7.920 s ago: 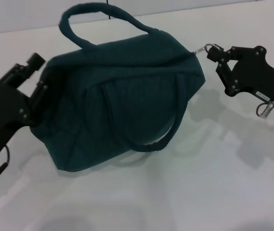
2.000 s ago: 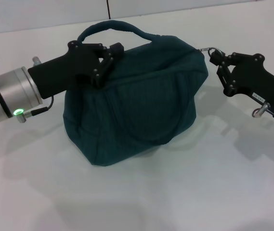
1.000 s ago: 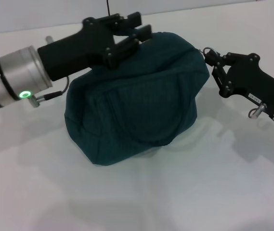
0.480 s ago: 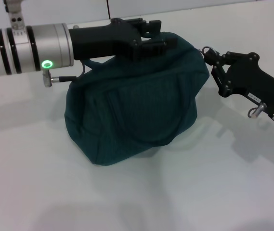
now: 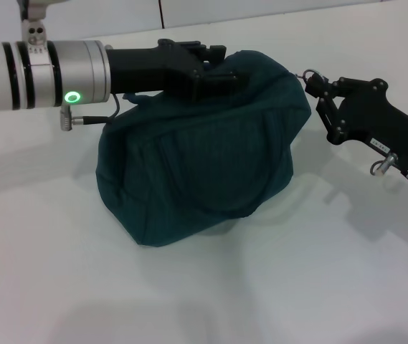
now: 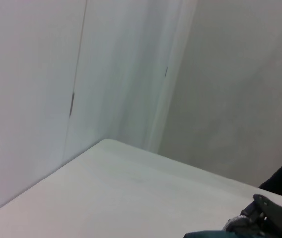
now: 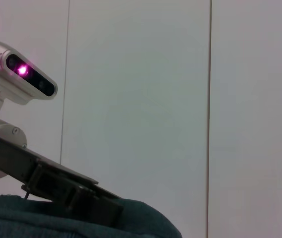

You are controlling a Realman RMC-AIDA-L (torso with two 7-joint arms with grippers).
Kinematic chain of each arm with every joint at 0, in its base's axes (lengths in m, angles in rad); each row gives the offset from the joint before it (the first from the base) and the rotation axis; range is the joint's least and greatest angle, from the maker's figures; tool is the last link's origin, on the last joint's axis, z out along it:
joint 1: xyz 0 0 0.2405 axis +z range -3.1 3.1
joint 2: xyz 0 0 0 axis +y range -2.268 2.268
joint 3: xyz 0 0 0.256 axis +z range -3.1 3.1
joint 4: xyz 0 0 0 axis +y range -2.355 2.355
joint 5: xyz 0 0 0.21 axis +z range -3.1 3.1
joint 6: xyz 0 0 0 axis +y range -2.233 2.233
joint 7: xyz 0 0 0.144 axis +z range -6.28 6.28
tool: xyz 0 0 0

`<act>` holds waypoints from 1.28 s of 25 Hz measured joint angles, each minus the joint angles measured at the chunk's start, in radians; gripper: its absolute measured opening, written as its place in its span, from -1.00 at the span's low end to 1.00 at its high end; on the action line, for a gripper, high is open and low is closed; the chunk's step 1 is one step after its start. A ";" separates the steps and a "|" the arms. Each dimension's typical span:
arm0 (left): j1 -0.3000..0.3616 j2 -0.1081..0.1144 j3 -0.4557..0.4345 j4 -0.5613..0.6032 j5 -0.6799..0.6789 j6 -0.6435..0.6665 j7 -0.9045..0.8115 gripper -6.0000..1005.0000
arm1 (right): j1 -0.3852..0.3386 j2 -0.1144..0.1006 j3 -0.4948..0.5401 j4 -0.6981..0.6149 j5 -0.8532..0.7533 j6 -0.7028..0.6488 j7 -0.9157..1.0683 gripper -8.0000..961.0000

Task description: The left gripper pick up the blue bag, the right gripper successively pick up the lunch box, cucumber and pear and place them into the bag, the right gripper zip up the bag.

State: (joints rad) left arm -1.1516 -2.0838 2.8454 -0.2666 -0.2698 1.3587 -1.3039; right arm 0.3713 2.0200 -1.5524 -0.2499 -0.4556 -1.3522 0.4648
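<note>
The blue bag (image 5: pixel 196 172) is a dark teal cloth bag slumped on the white table (image 5: pixel 318 287) at the centre. My left gripper (image 5: pixel 216 66) reaches in from the left and lies across the bag's top; the front handle hangs down the bag's front. My right gripper (image 5: pixel 315 83) is at the bag's upper right corner, shut on the metal zipper pull (image 5: pixel 310 74). In the right wrist view the bag (image 7: pixel 41 218) fills the lower edge, with the left gripper (image 7: pixel 76 193) resting on it. The lunch box, cucumber and pear are out of view.
White walls stand close behind the table (image 6: pixel 131 193). The left arm's silver forearm (image 5: pixel 39 75) with a green light spans the upper left. The right gripper (image 6: pixel 274 218) and a sliver of the bag show in a corner of the left wrist view.
The left arm swung from the bag's left end over its top. The upright handle has dropped out of sight. The right gripper has stayed at the zipper pull.
</note>
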 joint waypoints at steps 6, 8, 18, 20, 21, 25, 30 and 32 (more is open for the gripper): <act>0.007 -0.001 0.000 0.000 0.001 -0.012 0.020 0.27 | 0.001 0.000 0.000 0.000 0.000 0.002 0.000 -0.96; 0.008 -0.001 0.000 0.000 -0.001 -0.012 0.027 0.19 | 0.001 0.000 -0.001 0.001 0.000 0.002 0.000 -0.96; 0.020 -0.004 0.000 0.012 -0.007 -0.013 0.069 -0.12 | 0.000 0.000 -0.006 0.002 0.000 0.002 0.000 -0.96; 0.022 -0.004 0.000 0.012 -0.009 -0.013 0.075 -0.15 | 0.000 0.000 -0.006 0.002 0.000 0.002 0.000 -0.96; 0.022 -0.004 0.000 0.012 -0.009 -0.013 0.078 -0.17 | 0.000 0.000 -0.006 0.002 0.000 0.002 0.000 -0.96; 0.024 -0.004 0.000 0.013 -0.010 -0.013 0.094 -0.28 | 0.001 0.000 -0.006 0.001 0.000 0.002 0.000 -0.96; 0.033 -0.004 0.000 0.022 -0.013 -0.014 0.140 -0.36 | 0.001 0.000 -0.006 0.001 0.000 0.004 0.000 -0.96; 0.037 -0.005 0.000 0.033 -0.013 -0.015 0.158 -0.38 | 0.002 0.000 -0.005 0.001 0.000 0.005 0.000 -0.96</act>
State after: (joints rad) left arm -1.1144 -2.0885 2.8454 -0.2336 -0.2827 1.3433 -1.1463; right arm 0.3728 2.0200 -1.5573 -0.2485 -0.4555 -1.3476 0.4648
